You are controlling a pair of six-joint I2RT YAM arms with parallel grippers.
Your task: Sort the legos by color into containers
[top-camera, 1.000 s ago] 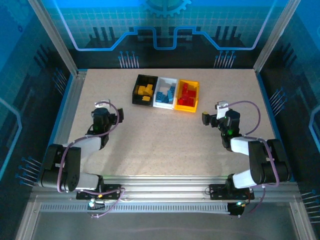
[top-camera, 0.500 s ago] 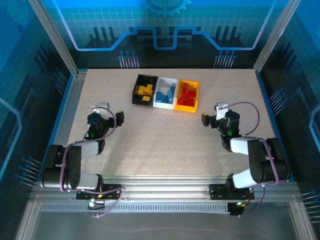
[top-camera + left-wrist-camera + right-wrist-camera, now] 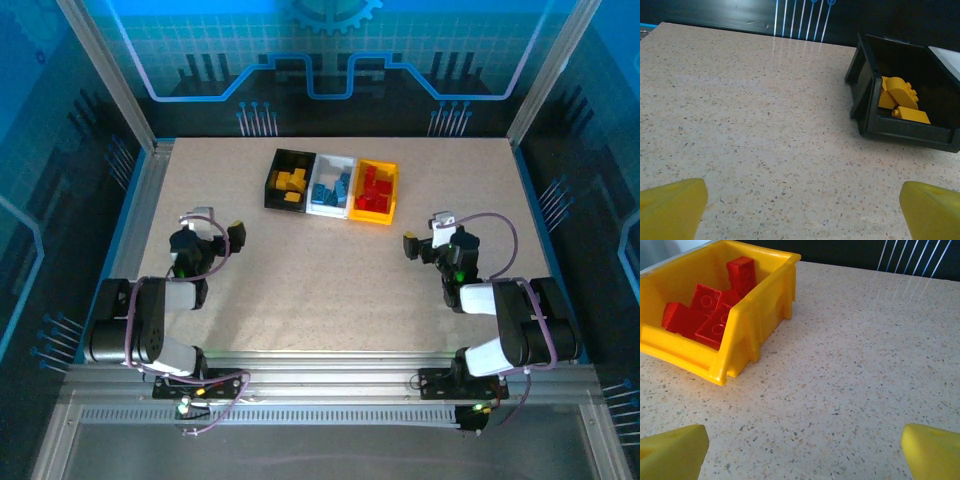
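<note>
The left end effector (image 3: 220, 222) hangs low over the speckled table (image 3: 320, 280), near its left edge. Its jaws are spread wide and hold nothing. In the left wrist view its yellow fingertips (image 3: 670, 207) sit in the two bottom corners with bare table between them.

Ahead of it and to the right, at the far middle of the table, three bins stand side by side in a row, touching.

- **Black bin:** The black bin (image 3: 272, 182) is the leftmost and holds the yellow-orange bricks (image 3: 291, 184). In the left wrist view they lie in a small pile against its near wall.
- **White bin:** The white bin (image 3: 335, 158) stands in the middle and holds the blue bricks (image 3: 331, 192).
- **Yellow bin:** The yellow bin (image 3: 380, 163) is on the right and holds the red bricks (image 3: 374, 192). In the right wrist view several of them lie jumbled and tilted, studs showing.

The table around the bins is bare of loose bricks.

The right end effector (image 3: 425, 230) hovers low over the table, near and to the right of the yellow bin. Its jaws are also wide apart and empty, and it points toward that bin. In the right wrist view its yellow fingertips (image 3: 670, 450) frame a bare stretch of table short of the bin's front wall.
</note>
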